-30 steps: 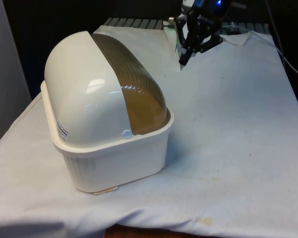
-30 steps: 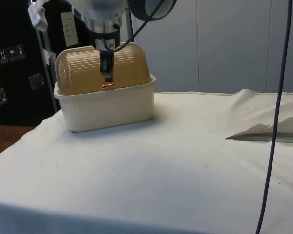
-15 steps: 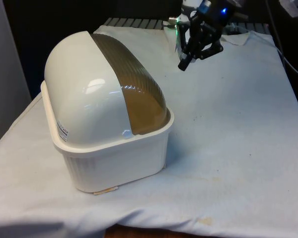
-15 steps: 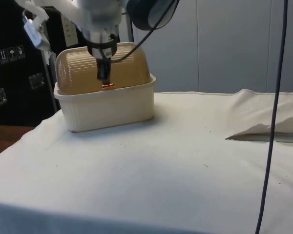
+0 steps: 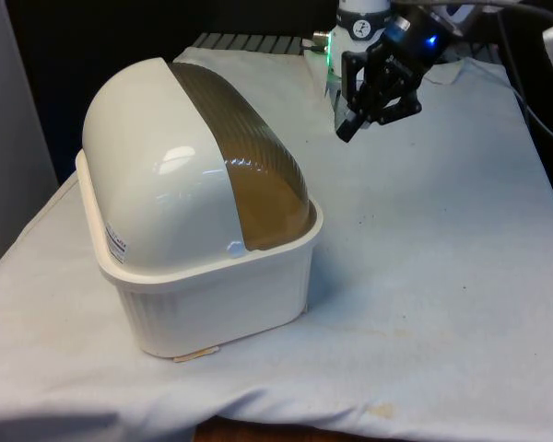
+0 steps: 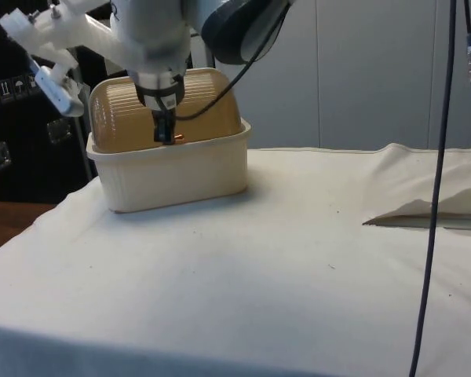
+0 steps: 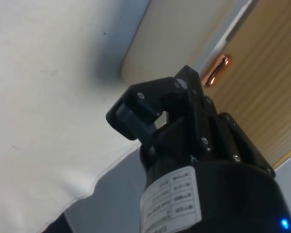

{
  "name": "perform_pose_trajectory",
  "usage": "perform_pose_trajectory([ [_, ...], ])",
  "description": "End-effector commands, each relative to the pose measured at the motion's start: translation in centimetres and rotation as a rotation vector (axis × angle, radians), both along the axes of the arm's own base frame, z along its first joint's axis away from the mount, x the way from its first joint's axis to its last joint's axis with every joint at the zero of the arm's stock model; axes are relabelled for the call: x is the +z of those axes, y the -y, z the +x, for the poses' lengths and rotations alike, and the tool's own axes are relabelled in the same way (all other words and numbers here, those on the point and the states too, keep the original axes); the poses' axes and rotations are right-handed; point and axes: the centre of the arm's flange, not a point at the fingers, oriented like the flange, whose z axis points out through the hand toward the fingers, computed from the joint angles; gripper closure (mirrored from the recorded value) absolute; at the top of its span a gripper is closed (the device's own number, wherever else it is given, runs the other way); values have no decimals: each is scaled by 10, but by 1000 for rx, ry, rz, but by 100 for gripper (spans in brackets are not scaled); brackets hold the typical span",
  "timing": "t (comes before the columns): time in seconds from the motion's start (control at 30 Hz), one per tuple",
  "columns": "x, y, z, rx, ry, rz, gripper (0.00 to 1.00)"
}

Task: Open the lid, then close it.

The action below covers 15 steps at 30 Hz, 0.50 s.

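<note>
On the front view's left of the bench (image 5: pixel 424 276) sits the bread box (image 5: pixel 203 276), its amber lid (image 5: pixel 249 157) down, small copper handle (image 6: pixel 177 138) low on its front. My tool (image 5: pixel 348 124) hovers near, grip unreadable; tilted like this, I'd say I could skid off that handle and shove the box.

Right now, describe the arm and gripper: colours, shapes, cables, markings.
The arm is white and rounded, with a dark grey joint section and thin black cables looping from it. The gripper is black and boxy, with two narrow fingers, small screws and a white printed label on its round base.
</note>
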Motion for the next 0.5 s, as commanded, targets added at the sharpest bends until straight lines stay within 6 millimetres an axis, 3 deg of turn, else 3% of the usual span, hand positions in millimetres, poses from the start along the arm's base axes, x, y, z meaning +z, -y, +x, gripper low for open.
perform_pose_trajectory([
  [0.0, -1, -2, 1, 1, 6, -16, 100],
  [0.33, -17, 7, 1, -15, 13, -25, 100],
  [0.47, -32, 15, 3, -19, 34, -25, 100],
])
